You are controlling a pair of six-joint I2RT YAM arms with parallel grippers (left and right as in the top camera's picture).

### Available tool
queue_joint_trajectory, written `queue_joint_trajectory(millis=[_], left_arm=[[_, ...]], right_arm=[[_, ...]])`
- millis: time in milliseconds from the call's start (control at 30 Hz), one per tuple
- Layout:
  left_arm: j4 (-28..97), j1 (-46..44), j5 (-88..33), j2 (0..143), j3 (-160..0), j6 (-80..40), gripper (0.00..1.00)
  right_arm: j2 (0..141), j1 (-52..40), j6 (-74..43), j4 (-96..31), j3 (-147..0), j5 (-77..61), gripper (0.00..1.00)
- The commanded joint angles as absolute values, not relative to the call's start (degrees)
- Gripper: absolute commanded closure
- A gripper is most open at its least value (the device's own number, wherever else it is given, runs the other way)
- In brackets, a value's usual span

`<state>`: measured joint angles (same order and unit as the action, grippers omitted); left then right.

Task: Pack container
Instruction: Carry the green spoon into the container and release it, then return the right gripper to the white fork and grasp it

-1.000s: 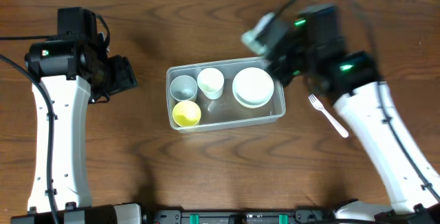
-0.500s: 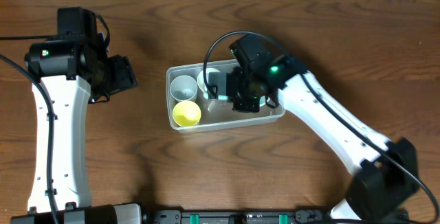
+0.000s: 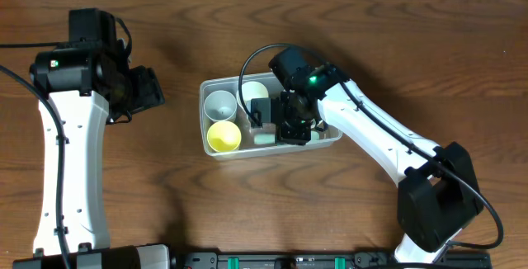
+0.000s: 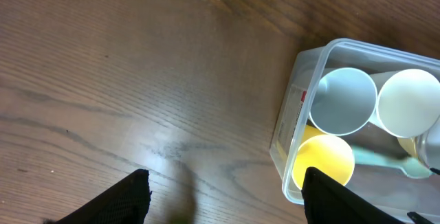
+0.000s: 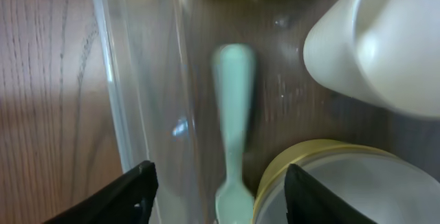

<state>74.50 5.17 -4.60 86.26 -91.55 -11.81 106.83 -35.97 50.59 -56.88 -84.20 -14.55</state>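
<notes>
Right pincer (image 3: 283,126) deeper among container (image 3: 204,122) cups (image 3: 220,104)

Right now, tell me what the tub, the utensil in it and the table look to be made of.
Container: clear glossy plastic; the wood grain shows through its walls. Utensil: pale mint, smooth, probably plastic, though blurred. Table: dark brown wood or wood-look laminate, matt, with visible grain.

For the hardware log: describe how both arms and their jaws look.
The left arm and right arm match: long white rounded links, boxy black joint housings and black bases. Each carries a small green light near the wrist and a thin black cable looping alongside. The jaws are matte black and blunt-tipped. No lettering can be read.
</notes>
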Motion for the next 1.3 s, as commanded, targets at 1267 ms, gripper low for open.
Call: queue_joint_trajectory(millis=[1267], left_arm=[[75.0, 5.5, -5.0, 86.4, -91.3, -11.7, 0.28]], right_arm=[[100.9, -0.7, 49.8, -54.0, -67.1, -6.0, 0.2]])
